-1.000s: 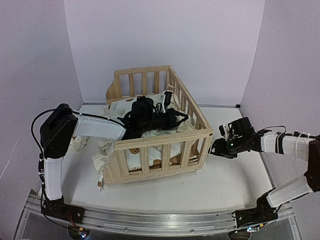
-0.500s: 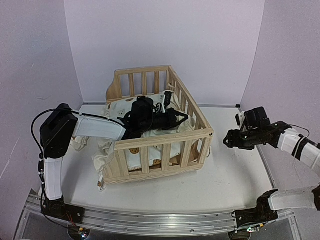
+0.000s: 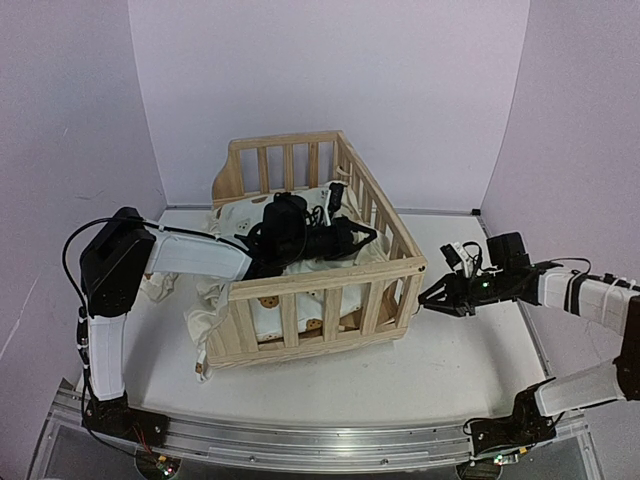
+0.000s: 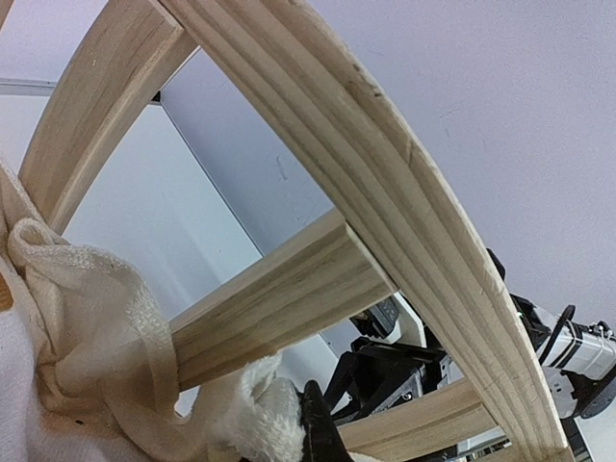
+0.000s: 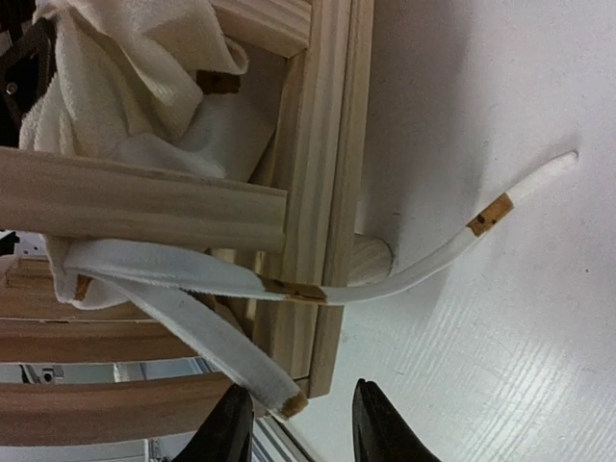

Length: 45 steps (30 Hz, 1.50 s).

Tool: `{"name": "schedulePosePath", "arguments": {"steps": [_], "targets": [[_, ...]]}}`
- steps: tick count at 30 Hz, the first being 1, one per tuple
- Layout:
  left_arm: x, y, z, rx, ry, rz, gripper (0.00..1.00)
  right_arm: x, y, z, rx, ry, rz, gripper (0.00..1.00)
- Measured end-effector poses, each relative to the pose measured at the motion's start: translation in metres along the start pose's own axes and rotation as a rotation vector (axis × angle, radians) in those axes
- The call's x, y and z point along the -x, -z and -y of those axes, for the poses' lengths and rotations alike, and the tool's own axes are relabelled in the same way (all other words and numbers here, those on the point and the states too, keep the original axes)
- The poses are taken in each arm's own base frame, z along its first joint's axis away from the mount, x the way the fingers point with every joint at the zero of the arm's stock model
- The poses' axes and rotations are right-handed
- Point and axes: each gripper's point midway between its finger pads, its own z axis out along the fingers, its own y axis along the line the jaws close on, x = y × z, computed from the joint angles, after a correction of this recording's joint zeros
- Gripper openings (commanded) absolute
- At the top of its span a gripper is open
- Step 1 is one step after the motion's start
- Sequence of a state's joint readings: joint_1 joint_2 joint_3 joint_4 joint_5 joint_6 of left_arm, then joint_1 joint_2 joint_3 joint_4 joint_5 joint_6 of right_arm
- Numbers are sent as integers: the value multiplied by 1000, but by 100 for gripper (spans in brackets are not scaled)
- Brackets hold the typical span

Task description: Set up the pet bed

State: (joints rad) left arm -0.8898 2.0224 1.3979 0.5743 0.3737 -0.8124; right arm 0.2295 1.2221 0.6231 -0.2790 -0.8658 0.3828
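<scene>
The right gripper (image 3: 428,298) was brought back to the front right corner of the pine frame (image 3: 330,275) on the tabletop (image 3: 440,370). Its jaws were half open and empty beside a loose cushion tie (image 5: 202,332). The left gripper (image 3: 350,238) was closed inside the frame, against the cushion (image 3: 240,212). The tying was judged not yet done.

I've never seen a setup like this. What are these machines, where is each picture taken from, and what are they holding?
Two robot arms, each ending in a two-finger gripper, stand at a table. The wide picture looks down from above; the other two come from cameras on the wrists. On the table stands a wooden pet bed frame with a cream cushion in it. The left gripper is shut, down by the cushion; whether it pinches any cloth I cannot tell. The right gripper is open at the frame's corner, a cushion tie just ahead, holding nothing.
</scene>
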Motion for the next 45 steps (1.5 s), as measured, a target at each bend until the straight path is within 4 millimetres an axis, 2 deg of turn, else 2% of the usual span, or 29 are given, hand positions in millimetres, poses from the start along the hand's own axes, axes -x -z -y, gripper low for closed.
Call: {"name": "schedulePosePath", "arguments": {"steps": [2,5,6,11,18,24,31,34,37,40,42,45], "targets": [[0,0,0,-1,1,-1,0,2,-4,-2,38,11,-4,24],[0,0,0,-1,3,-1,0,3,-9,-3,74,19,-7,7],[0,0,0,-1,4,-2,0,4,-10,-4,88,25,-4,5],[-1,0,0,-5,5,-7,0,10,-14,-16,162,65,1,0],[-2,0,0,-2,6,-10,1,-3,-30,-44,251,93,-65,0],[-1,4,2,5,-1,-10,19,3,-35,-64,296,80,-50,0],[9,20,7,69,-51,-8,61,11,-35,-77,328,73,-21,0],[16,33,9,130,-98,-13,72,12,-35,-78,332,60,-20,0],[22,54,12,234,-150,-46,79,13,-35,-79,333,33,-23,0],[29,74,22,298,-211,-78,85,13,-37,-79,331,-33,-33,0],[33,91,33,315,-239,-93,86,13,-38,-79,322,-68,-37,0],[38,117,61,299,-289,-101,84,15,-40,-80,289,-111,-52,0]]}}
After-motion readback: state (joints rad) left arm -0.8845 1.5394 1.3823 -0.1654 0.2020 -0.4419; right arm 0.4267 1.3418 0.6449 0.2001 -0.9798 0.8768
